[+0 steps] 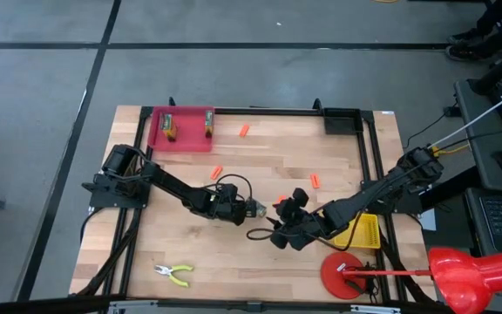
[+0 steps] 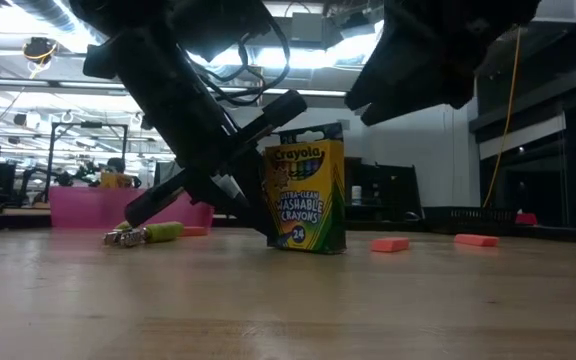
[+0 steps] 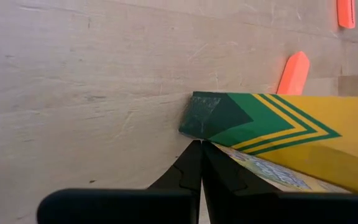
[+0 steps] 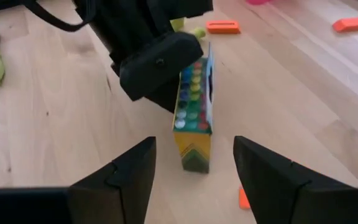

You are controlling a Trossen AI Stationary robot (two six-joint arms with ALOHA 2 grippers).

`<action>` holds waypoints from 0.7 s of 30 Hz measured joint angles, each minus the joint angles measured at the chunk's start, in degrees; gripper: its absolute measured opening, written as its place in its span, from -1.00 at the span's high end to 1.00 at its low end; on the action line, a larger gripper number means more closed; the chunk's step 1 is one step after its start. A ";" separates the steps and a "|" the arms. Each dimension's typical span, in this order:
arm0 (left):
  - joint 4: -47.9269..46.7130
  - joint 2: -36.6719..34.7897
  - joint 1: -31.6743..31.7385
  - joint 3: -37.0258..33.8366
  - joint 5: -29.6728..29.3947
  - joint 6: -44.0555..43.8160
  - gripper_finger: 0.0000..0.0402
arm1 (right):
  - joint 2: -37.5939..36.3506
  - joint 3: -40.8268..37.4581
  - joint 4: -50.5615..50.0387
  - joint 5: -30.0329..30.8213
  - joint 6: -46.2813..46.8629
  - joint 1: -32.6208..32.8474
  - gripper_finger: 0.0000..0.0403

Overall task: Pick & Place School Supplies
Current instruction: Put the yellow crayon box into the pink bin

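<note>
Yellow crayon box (image 4: 193, 118) | upright | apart from spread right fingers (image 4: 263, 171)

Place: a robotics lab or workshop, probably.
Floor: grey concrete (image 1: 260, 78) marked with dark tape lines.
Ceiling: exposed ducts (image 2: 63, 8), strip lights.
Background: cluttered workbenches (image 2: 8, 195), blurred.
Rig: wooden table (image 1: 260, 183) in a black frame.

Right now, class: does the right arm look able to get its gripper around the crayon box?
Probably yes. The right gripper is open just above the upright crayon box, its top clear. The shut left gripper presses only the box's side.
</note>
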 joint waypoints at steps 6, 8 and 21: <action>-0.02 -0.02 0.00 -0.01 0.01 0.00 0.99 | 0.00 0.00 0.73 -0.67 -1.61 -2.36 -0.09; 0.00 -0.02 0.02 -0.01 0.00 0.01 0.99 | 0.00 0.00 1.05 -0.94 -1.64 -3.12 -0.08; 0.02 -0.04 0.81 0.00 -0.02 1.26 0.99 | 3.33 -0.02 5.82 -5.28 -3.09 -4.60 0.09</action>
